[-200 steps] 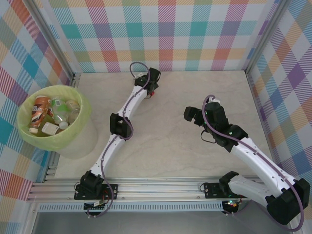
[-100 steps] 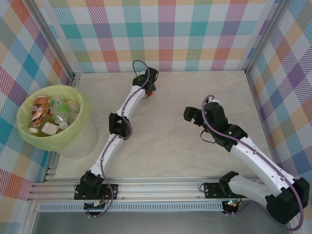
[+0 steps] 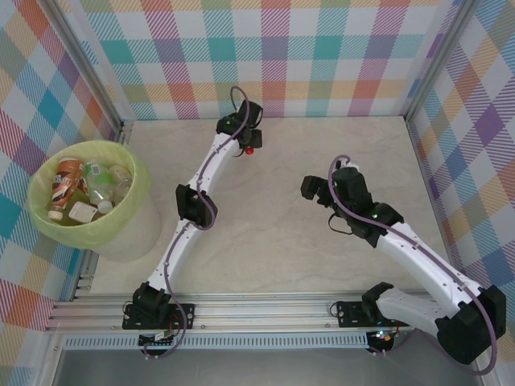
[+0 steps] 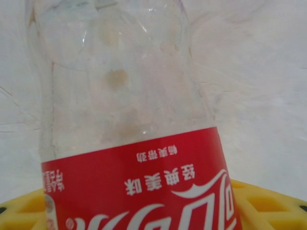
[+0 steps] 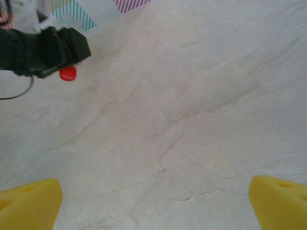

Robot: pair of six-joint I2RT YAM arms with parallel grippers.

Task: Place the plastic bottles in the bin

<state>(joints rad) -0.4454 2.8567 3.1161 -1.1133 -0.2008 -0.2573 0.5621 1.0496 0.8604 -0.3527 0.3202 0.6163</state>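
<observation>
The left gripper (image 3: 248, 141) is clamped on a red-labelled bottle (image 4: 129, 158), with its yellow fingers (image 4: 268, 206) against both sides of the label. The right gripper (image 5: 153, 206) has its fingers spread wide over bare table (image 5: 192, 96). The bin (image 3: 121, 229), holding other bottles (image 3: 90, 193), sits well left of both grippers.

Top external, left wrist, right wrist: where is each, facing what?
Top external: above and behind the bases, looking down on the table, left arm, right arm and bin.
Left wrist: on the left arm, facing along the left jaws, shut on a red-labelled bottle; yellow fingers at the bottom.
Right wrist: on the right arm, facing across the table; right jaws open, yellow fingers in the bottom corners.
Shared: top external and right wrist both show the red cap.
</observation>
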